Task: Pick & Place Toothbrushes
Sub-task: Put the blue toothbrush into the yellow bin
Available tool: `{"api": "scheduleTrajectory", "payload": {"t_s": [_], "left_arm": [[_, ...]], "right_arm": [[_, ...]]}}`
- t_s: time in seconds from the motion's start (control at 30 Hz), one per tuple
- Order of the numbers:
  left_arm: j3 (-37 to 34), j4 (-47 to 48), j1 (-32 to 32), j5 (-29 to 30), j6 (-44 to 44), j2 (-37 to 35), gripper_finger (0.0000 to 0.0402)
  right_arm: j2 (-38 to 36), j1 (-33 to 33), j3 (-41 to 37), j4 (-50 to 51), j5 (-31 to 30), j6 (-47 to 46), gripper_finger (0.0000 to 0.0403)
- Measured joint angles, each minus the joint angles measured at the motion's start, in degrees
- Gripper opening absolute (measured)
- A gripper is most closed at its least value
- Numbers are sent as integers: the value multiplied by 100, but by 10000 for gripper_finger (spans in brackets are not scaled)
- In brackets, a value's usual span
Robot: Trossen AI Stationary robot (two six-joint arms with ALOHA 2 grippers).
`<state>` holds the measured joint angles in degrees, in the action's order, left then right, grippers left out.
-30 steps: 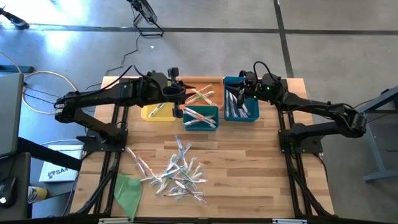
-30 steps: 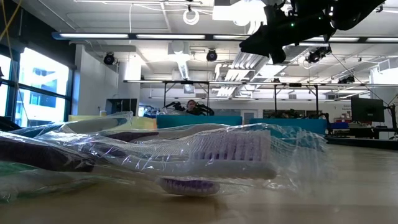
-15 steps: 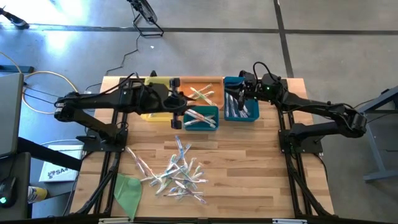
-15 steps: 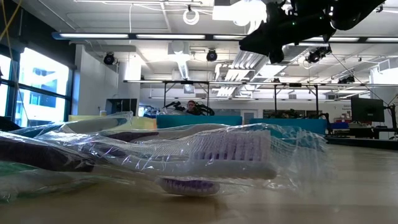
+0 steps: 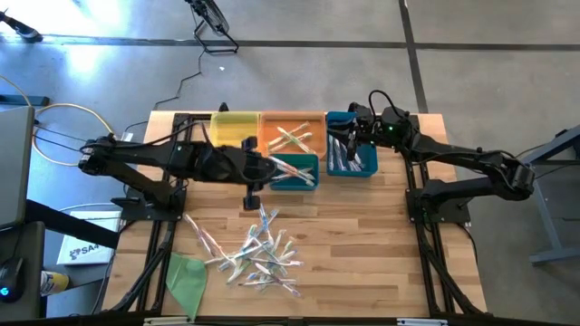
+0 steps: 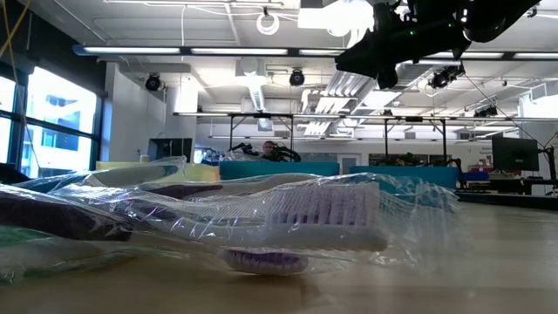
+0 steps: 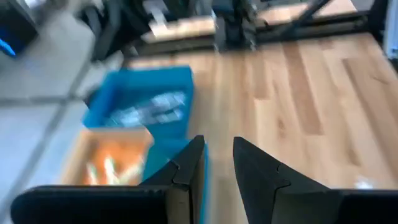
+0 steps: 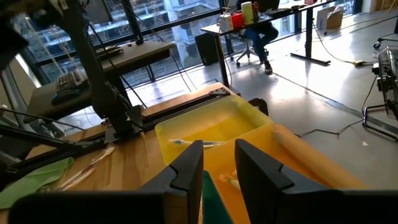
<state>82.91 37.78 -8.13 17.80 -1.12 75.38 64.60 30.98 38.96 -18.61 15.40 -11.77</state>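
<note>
Swinging forward off the yellow bin (image 5: 235, 121), the left gripper (image 5: 253, 184) now hangs at the left edge of the small teal bin (image 5: 292, 171), while the right arm hasn't budged. From the left wrist view its fingers stand a little apart with nothing between them, so it looks empty, though that picture is smeared.

What matters next — the loose toothbrushes (image 5: 256, 249) lie farther toward the table's front edge from that gripper, near but not under it. They lie heaped, long axes crossing every way; the nearest one points roughly toward the gripper, lengthwise front to back. The left arm is clearly the closer one, so the next pick should be its job.

The right gripper (image 5: 353, 132) waits over the blue bin (image 5: 352, 156) at the back, fingers narrowly parted and empty.

The brushes themselves: thin whitish sticks in crinkly clear wrap with pink and teal touches — one (image 6: 288, 220) shows purple-white bristles in the low view. A green sheet (image 5: 186, 279) lies beside the pile.
</note>
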Motion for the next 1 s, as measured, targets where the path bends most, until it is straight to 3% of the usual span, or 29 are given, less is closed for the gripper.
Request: {"api": "scheduleTrajectory", "payload": {"t_s": [0.67,0.87,1.0], "left_arm": [[-169,2897,-1572,-842,6513,137,79],[-577,2510,-1655,-640,6855,384,79],[-806,1952,-1402,-638,6144,561,79]], "right_arm": [[0,0,0,58,0,4,85],[2,0,0,225,0,6,85],[2,0,0,216,0,8,85]]}}
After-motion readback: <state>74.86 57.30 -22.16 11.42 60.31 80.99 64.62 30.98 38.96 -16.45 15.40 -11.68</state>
